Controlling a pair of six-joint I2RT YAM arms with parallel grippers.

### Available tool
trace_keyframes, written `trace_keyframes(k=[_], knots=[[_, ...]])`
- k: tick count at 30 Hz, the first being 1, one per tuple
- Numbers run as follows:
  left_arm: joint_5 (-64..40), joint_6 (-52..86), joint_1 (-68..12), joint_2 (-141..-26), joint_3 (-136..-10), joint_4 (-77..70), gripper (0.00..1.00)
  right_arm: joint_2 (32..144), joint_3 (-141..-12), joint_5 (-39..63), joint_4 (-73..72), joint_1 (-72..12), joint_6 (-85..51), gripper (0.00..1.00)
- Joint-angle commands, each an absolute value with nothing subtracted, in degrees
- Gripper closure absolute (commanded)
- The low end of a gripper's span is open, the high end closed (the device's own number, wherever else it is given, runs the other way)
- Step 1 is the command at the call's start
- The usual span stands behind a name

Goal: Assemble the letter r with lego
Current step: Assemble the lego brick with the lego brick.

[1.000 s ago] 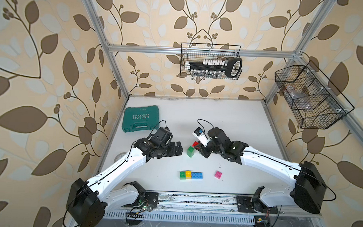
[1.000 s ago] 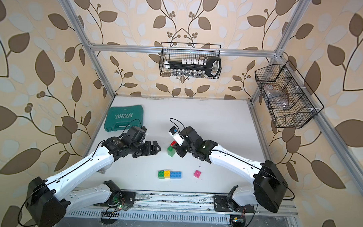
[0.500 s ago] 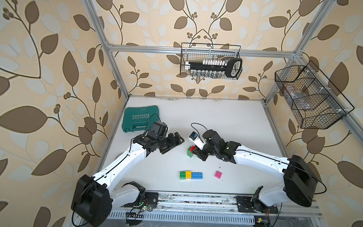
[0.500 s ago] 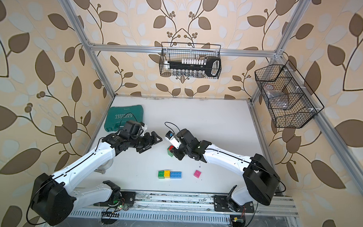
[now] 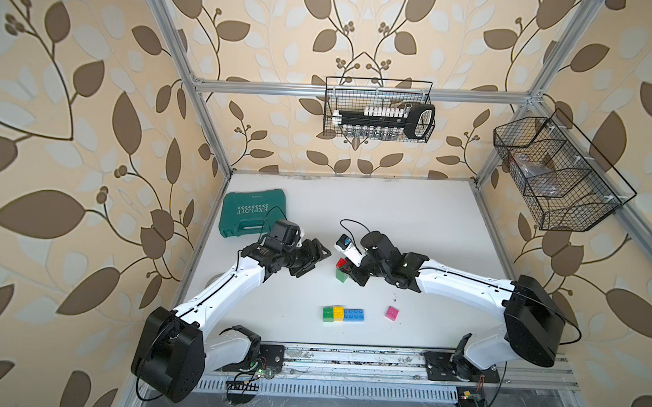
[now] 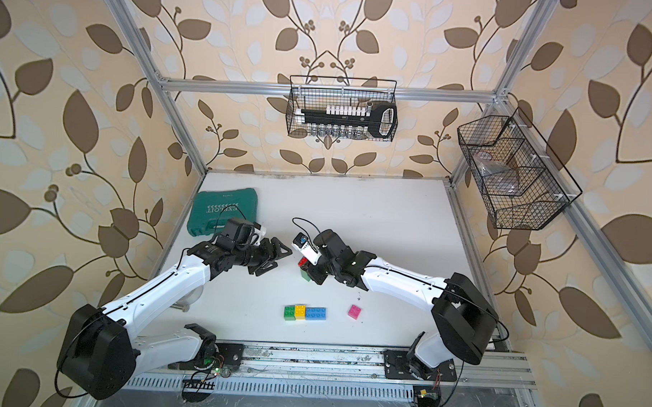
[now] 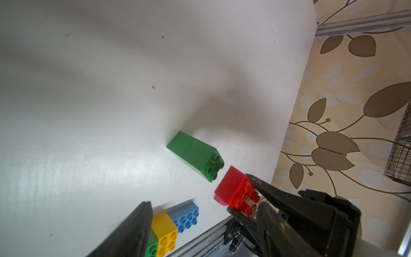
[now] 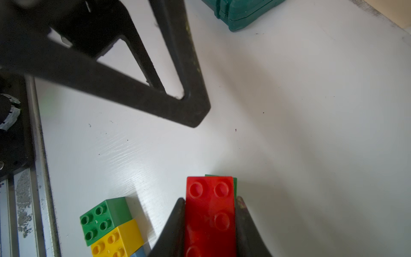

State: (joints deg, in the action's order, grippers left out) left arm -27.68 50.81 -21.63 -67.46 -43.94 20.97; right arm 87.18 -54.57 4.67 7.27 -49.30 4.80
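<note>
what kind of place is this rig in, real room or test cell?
Most likely a lab test cell dressed as a room: leaf wallpaper on panels in an aluminium frame, a left arm and right arm bolted to a rail fronting the white table, lego bricks on it.

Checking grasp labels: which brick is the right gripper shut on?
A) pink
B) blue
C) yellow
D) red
D: the right wrist view shows the red brick clamped between the fingers of the right gripper.
</note>
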Motion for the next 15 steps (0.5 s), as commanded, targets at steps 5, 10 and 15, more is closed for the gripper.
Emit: trace_keyframes(k=[5, 10, 15], knots=[[-30.1, 51.4, -20.7, -67.9, -43.2, 18.0, 0.34, 88.7, -55.7, 2.5, 5.0, -49.8, 4.7, 1.0], [-30.4, 51.7, -20.7, -68.2, -42.9, 17.5, 0.4, 89.0, -55.7, 1.7, 4.6, -49.9, 4.5, 1.0], [-30.4, 52.0, -20.7, -68.5, -43.0, 17.1, 0.47, 89.3, -55.6, 1.1, 4.8, -49.9, 4.2, 1.0]])
